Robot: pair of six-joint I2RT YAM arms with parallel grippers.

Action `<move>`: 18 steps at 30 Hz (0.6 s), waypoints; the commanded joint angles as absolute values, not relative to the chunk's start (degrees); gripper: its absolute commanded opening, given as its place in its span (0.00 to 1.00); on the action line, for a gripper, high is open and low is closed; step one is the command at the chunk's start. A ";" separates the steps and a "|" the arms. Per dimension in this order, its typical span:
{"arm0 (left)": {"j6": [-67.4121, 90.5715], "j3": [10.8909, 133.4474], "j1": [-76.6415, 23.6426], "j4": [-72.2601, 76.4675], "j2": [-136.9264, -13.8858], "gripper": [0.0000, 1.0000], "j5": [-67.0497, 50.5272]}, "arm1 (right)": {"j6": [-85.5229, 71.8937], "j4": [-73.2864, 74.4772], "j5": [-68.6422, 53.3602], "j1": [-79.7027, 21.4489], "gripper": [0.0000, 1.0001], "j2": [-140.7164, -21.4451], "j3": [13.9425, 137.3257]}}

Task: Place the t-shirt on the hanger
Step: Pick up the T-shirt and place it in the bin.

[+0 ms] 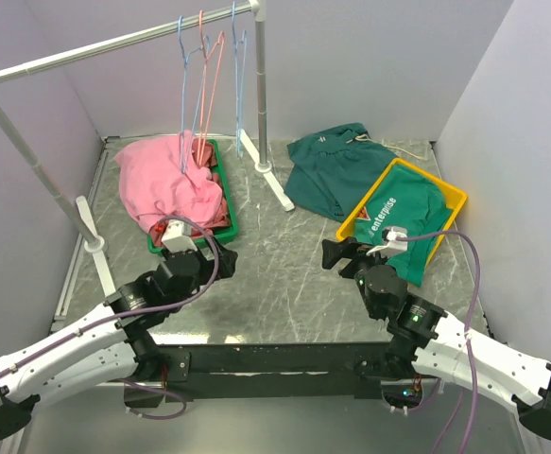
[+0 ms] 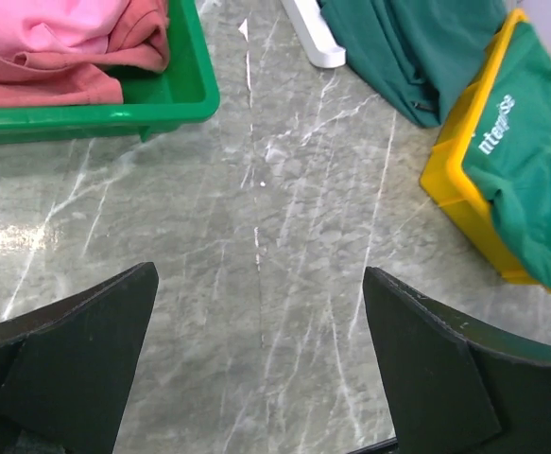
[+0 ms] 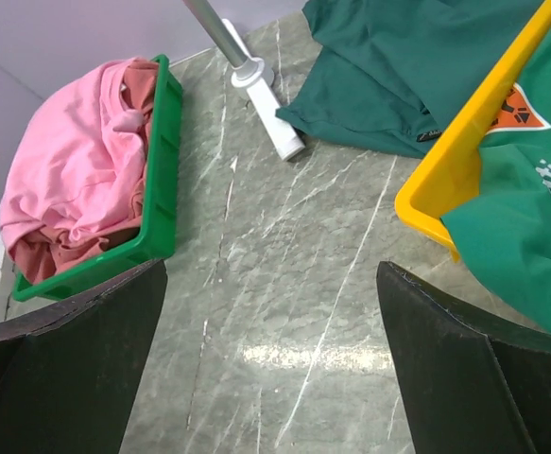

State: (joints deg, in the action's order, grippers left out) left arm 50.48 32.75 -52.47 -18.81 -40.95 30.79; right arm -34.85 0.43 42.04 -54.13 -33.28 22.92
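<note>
The bright pink t-shirt lies bunched in a green tray at the back left. It also shows in the left wrist view and the right wrist view. A light-blue wire hanger hangs from the rail above the tray. My left gripper is open and empty just in front of the tray, over bare table. My right gripper is open and empty mid-table, left of the yellow tray.
A pink wire hanger and another blue hanger hang on the rail. A brick-red shirt lies under the pink one. A dark green shirt lies at the back. A yellow tray holds a green printed shirt. The rack's white foot crosses the table.
</note>
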 commanded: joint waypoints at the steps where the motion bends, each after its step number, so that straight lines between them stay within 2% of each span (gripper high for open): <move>1: 53.51 33.31 -52.56 -21.34 -39.20 0.97 32.07 | -35.33 0.78 44.03 -54.40 1.00 -33.49 24.78; 12: 75.56 37.79 -51.95 -44.72 -34.90 0.96 46.20 | -36.21 2.45 41.84 -54.40 1.00 -36.65 26.28; 18: 71.40 41.83 -44.49 -47.56 -34.19 0.98 49.05 | -36.83 2.47 40.52 -54.40 1.00 -37.44 26.28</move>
State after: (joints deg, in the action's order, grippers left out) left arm 72.14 37.71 -49.08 -44.56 -34.24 44.16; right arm -35.81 3.01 40.84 -54.13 -37.15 23.62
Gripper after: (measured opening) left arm 0.970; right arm 0.999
